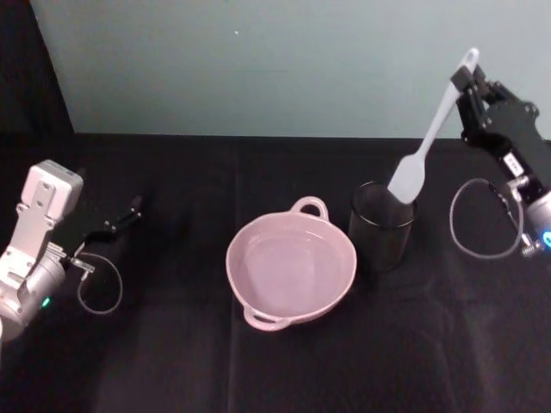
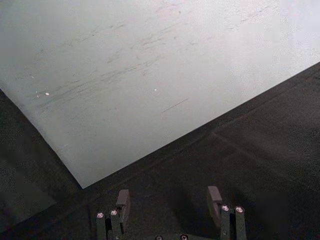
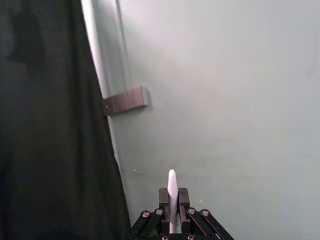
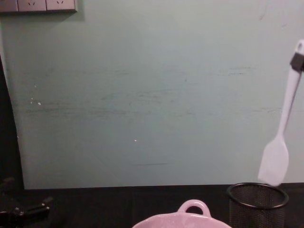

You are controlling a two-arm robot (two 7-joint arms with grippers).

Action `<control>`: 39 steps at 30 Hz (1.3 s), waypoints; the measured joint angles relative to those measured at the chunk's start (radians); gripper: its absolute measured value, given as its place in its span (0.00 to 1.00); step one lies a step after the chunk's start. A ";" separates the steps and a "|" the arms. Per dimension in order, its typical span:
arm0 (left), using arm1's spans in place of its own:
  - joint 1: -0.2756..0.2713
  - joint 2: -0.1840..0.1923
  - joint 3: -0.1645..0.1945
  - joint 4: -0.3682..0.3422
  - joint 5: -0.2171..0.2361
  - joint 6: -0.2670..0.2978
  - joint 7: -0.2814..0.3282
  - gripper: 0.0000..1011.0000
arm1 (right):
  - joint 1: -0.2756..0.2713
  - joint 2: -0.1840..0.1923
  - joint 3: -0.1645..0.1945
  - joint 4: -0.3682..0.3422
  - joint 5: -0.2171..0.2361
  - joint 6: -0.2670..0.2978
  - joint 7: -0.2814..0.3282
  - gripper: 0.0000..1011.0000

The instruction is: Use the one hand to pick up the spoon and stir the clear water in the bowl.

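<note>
At lower left our left gripper (image 1: 133, 206) idles with fingers apart, the bowl (image 1: 291, 268) sits at centre, and at upper right our right gripper (image 1: 466, 80) pinches the spoon (image 1: 428, 139) near its handle tip above the mesh cup (image 1: 381, 226), so it could swing and clip a rim.

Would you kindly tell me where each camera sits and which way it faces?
Head: high, looking down at the bowl, mesh cup and both arms.
Left wrist: behind the open left gripper, facing the wall.
Right wrist: behind the right gripper clamping the spoon.
Chest: low, facing the wall.
Head and chest share bowl, cup, spoon.
</note>
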 joint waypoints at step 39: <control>0.000 0.000 0.000 0.000 0.000 0.000 0.000 1.00 | 0.089 -0.086 -0.047 0.367 0.155 0.038 0.150 0.12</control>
